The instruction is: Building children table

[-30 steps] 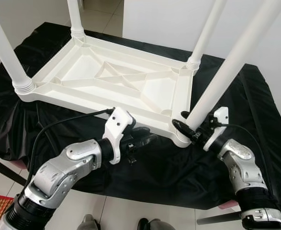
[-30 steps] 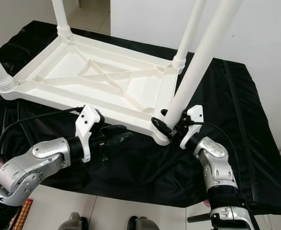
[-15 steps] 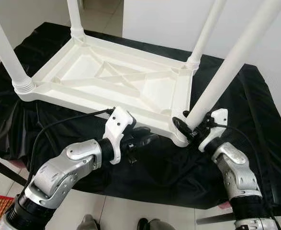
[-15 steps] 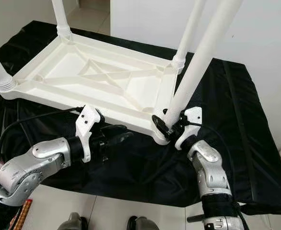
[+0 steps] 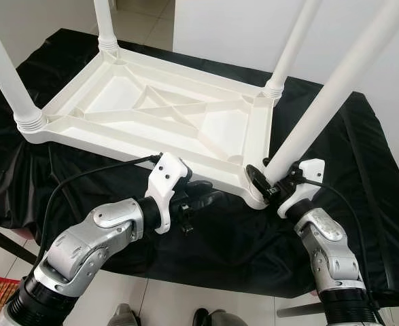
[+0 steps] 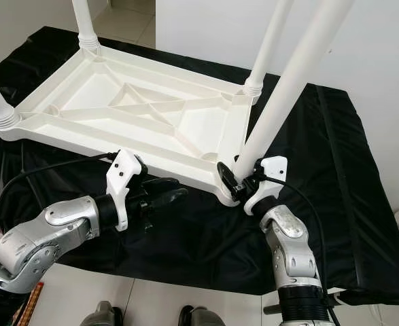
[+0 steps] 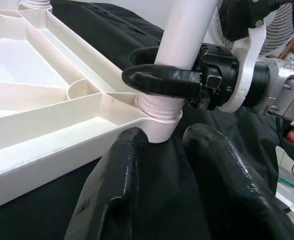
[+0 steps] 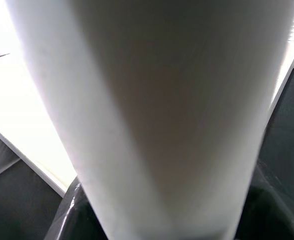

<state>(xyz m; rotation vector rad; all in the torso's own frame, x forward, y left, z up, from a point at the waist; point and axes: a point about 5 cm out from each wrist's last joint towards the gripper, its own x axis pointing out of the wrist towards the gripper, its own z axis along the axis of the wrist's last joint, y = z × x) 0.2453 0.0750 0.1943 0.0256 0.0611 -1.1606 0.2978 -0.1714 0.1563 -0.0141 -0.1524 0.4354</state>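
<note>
Tabletop [image 5: 151, 115] upside down on black cloth [image 5: 362, 170], exposing sockets. Right gripper [image 7: 164, 75] clenched round near-right leg [image 5: 335, 88] at base, seating it. Left gripper [image 5: 202, 199] empty, slightly parted, just beside near edge, idle.

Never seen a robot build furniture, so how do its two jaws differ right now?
The right gripper is clamped around the base of the near white leg at its socket; the left gripper holds nothing. The right one is at the table corner; the left lies low over the black cloth, beside the tabletop's edge. Both have black fingers.

Upturned table [image 5: 151, 109] on cloth [image 5: 362, 149], left pincer [image 5: 202, 198] before its near edge, right pincer [image 5: 267, 183] at its near-right leg [image 5: 321, 109]
</note>
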